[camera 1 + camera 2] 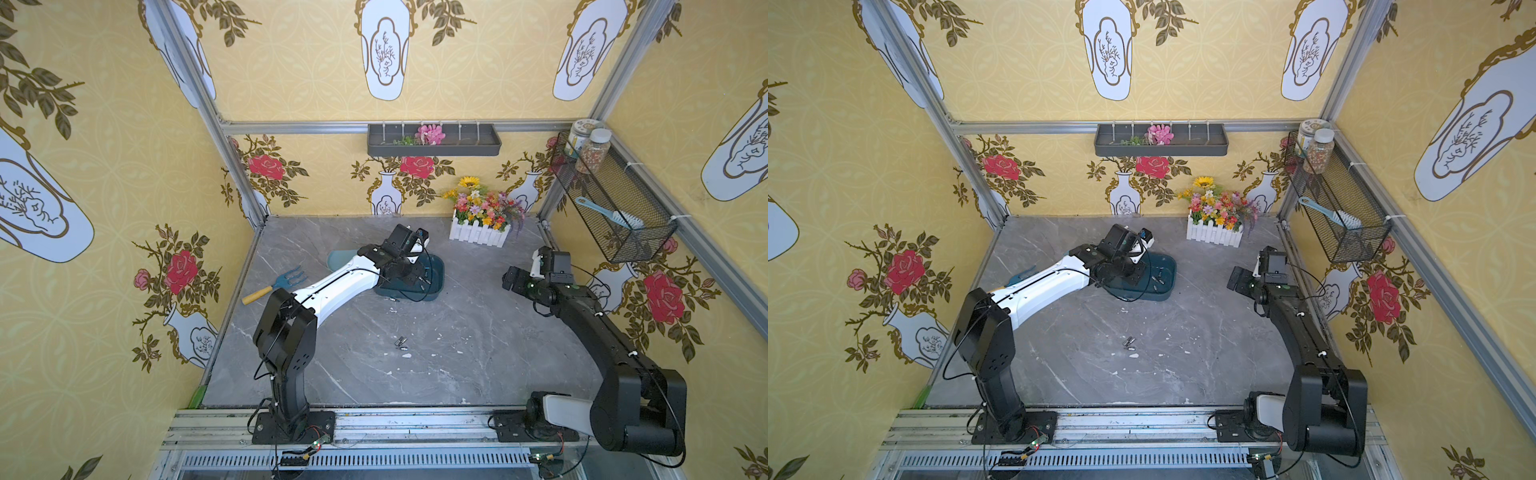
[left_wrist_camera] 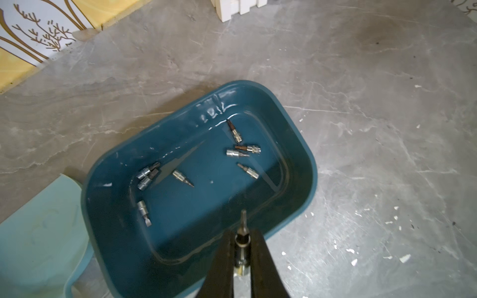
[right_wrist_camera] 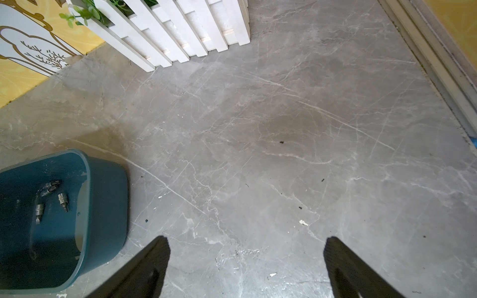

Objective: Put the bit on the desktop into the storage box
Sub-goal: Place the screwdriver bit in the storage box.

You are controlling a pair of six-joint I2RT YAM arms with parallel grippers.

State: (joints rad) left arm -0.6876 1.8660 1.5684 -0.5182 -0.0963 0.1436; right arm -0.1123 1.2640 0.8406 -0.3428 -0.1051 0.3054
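Over the near edge of the storage box (image 2: 196,227), the left end effector (image 2: 242,232) pinches one bit (image 2: 243,247), long axis in line with the jaws, tip above the box floor. The right end effector (image 3: 245,242) hangs spread over bare surface (image 3: 284,129). Loose bits (image 1: 401,343) lie mid-surface, nearer.

The storage box (image 2: 108,206) looked like glossy teal plastic, the bits (image 2: 233,152) shiny metal, and the desk (image 2: 361,77) smooth grey marble-look.

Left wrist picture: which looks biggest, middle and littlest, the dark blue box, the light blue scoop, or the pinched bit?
1. Storage box, largest.
2. Dustpan, though the picture cuts part off.
3. Pinched bit, smallest, even so near the camera.
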